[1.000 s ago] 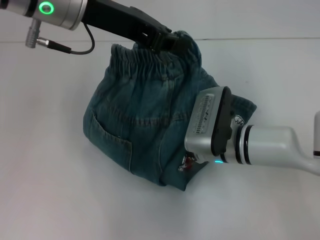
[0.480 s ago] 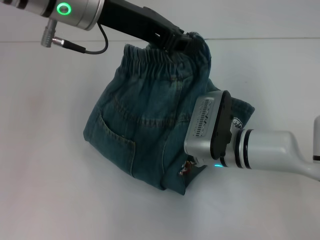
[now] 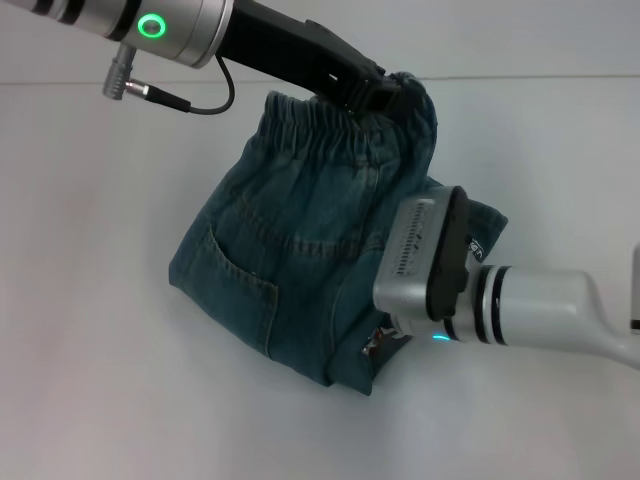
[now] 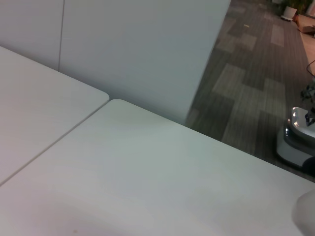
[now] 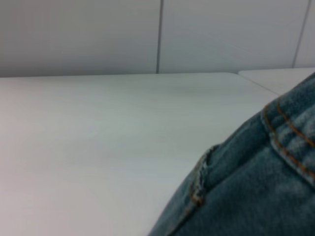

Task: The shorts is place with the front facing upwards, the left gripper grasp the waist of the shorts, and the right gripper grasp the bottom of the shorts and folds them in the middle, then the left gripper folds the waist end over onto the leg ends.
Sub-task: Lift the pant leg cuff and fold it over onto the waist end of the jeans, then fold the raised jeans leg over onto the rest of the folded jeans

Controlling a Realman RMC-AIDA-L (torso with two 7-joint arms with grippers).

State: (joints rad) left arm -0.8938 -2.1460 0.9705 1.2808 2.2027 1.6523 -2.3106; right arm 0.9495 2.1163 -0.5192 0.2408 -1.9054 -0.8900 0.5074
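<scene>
Currently the shorts (image 3: pixel 300 250) lie bunched near the middle of the white tabletop (image 3: pixel 90 330) in the head view, back side up: a stitched back pocket (image 3: pixel 240 275) shows toward eight o'clock of the heap, and a small coloured patch (image 3: pixel 378 343) peeks out at about five o'clock, mostly hidden under the right arm. The garment is folded over on itself and partly lifted, so the denim slopes from the raised waist down to a thick folded edge resting on the tabletop at six o'clock.

The left gripper (image 3: pixel 392 92), all black, reaches in from eleven o'clock behind a silver wrist with a green ring light (image 3: pixel 152 26). Its jaws are closed on the waist of the shorts (image 3: pixel 330 120), pinching the gathered band at its one o'clock corner, where the cloth humps up over the tips. A black cable (image 3: pixel 190 100) hangs from that wrist high above the tabletop.

The right gripper (image 3: pixel 400 325) comes in from three o'clock on a silver-white wrist and white arm, reaching in under the four o'clock side of the shorts. Its jaws are buried behind the wrist housing and the denim, so whether they are wide, narrow or holding cloth cannot be told.

From the right wrist, denim with orange stitching (image 5: pixel 290 132) fills the near corner, with bare tabletop beyond. The left wrist camera shows tabletop, a wall panel and floor farther off.
</scene>
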